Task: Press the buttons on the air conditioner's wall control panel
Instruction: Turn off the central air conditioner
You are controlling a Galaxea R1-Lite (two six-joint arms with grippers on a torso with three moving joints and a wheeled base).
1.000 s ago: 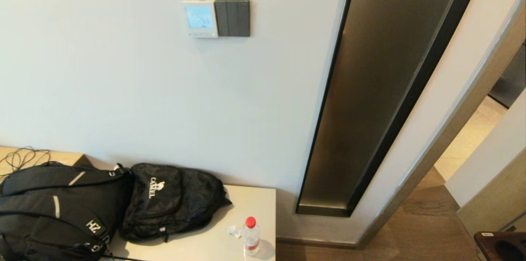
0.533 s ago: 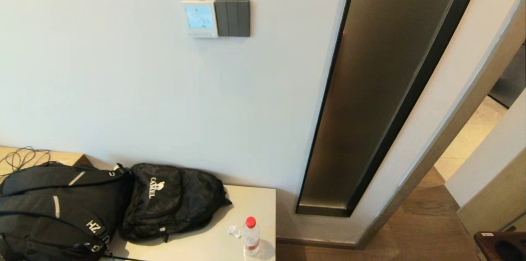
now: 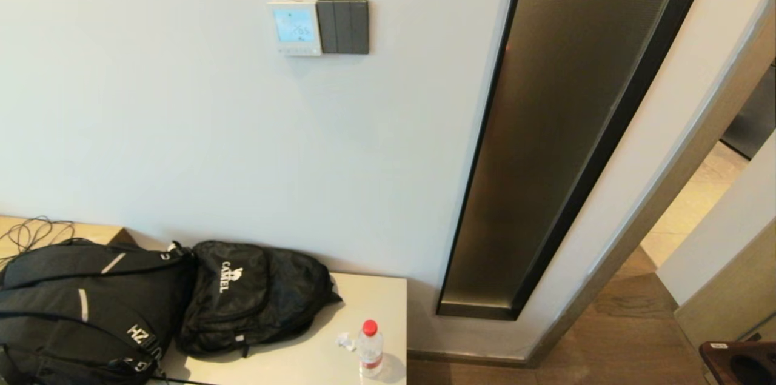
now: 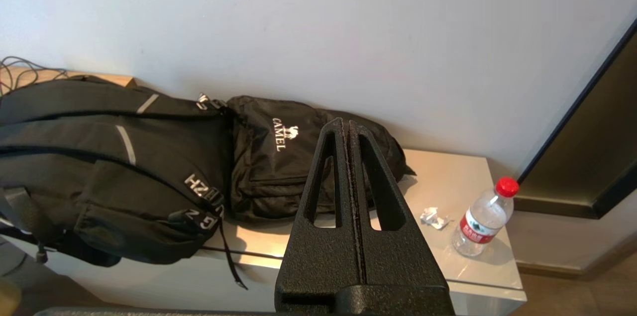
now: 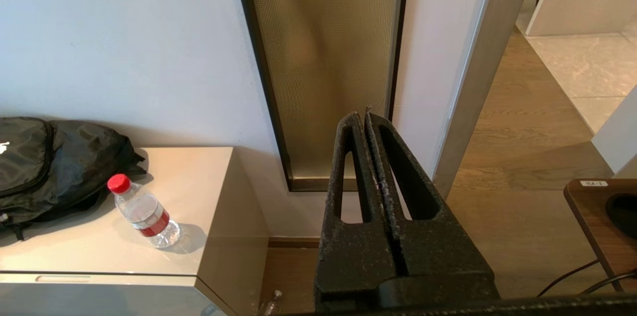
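Head view shows the white AC control panel (image 3: 295, 27) high on the wall, lit blue screen w/ digits, touching the dark grey 3-rocker switch plate (image 3: 344, 26) on its right. The buttons (image 3: 296, 51) sit in a tiny row along the panel's lower edge, too small to tell apart. Neither arm shows up in that view, so both are low and well apart from the panel.

Left gripper (image 4: 347, 127) has jaws pressed together, nothing between them; it points over the cabinet (image 4: 448, 169) toward the black Camel backpack (image 4: 278, 157), water bottle (image 4: 482, 221) off to the side. Right gripper (image 5: 366, 119) is likewise closed and empty, aimed at the bronze wall inset (image 5: 323, 57) near the doorway.

Looks like the very start: no reach begun, no button pressed. Next move prob needs one arm raised up the wall, closed tip lined up on a single key under the screen, then a light straight push. Risk: nudging the rocker plate next door or hitting two keys at once.
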